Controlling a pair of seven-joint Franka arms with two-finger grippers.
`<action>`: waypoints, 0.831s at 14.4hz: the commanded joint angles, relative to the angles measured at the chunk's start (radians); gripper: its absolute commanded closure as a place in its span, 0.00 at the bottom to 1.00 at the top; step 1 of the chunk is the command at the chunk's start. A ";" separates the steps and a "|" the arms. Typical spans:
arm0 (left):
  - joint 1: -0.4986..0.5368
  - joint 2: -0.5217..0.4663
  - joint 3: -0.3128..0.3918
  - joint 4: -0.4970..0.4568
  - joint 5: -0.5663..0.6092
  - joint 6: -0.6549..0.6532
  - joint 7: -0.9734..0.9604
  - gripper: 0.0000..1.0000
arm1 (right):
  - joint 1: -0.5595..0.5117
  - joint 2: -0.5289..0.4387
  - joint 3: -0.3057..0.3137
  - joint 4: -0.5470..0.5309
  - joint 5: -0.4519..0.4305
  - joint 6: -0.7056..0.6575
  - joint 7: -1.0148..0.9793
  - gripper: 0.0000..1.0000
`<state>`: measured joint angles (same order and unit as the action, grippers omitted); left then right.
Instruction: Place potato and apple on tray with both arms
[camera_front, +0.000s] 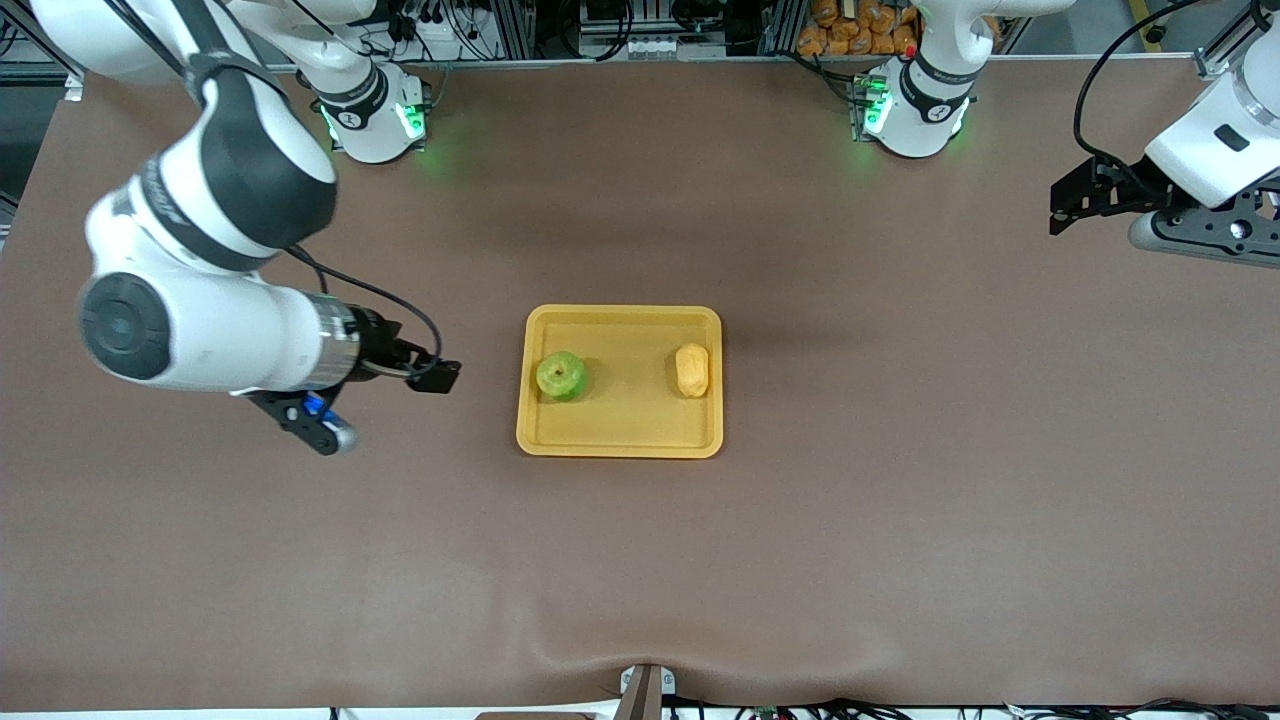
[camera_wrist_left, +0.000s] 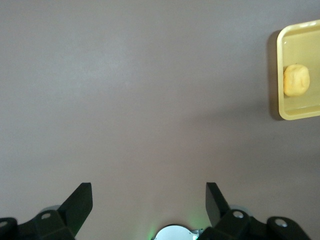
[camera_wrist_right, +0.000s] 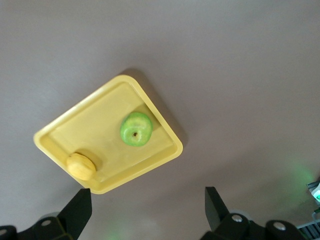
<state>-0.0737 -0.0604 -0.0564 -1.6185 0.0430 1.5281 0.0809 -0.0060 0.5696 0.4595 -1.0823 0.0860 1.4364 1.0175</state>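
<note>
nearest the front camera i see only bare counter (camera_front: 640, 560), then the tray (camera_front: 620, 440) sitting mid-counter. on it the apple (camera_front: 561, 376) rests toward the right arm's end and the potato (camera_front: 692, 370) toward the left arm's end, well apart from each other, each just inside the rim. by my reading both placements are done and i'm in the retreat step.

the right gripper (camera_front: 432, 372) hangs over the counter beside the tray's apple end, clear of it. its wrist view shows both fingers (camera_wrist_right: 216, 205) spread wide with nothing between them, apple and potato both lying on the tray below.

farther up, the left gripper (camera_front: 1068, 205) is over the counter near the left arm's end, well apart from the tray. its fingers (camera_wrist_left: 80, 202) are wide too and hold nothing; in that wrist view only a corner of the tray shows, so the lump on it is probably the potato.

next i judge there is nothing left to grasp: both arms only need to back off to rest without dipping toward the tray.
</note>
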 joint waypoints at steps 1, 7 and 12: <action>0.011 -0.022 -0.005 -0.015 -0.014 -0.017 -0.006 0.00 | -0.020 -0.046 0.004 0.004 -0.008 -0.019 0.015 0.00; 0.060 -0.022 -0.069 -0.006 -0.014 -0.055 -0.052 0.00 | -0.025 -0.128 -0.062 0.002 -0.014 -0.088 0.001 0.00; 0.061 -0.024 -0.066 -0.004 -0.014 -0.063 -0.058 0.00 | -0.017 -0.186 -0.140 -0.002 -0.101 -0.208 -0.313 0.00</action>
<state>-0.0276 -0.0668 -0.1115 -1.6207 0.0430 1.4811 0.0373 -0.0295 0.4158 0.3325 -1.0678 0.0230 1.2547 0.8055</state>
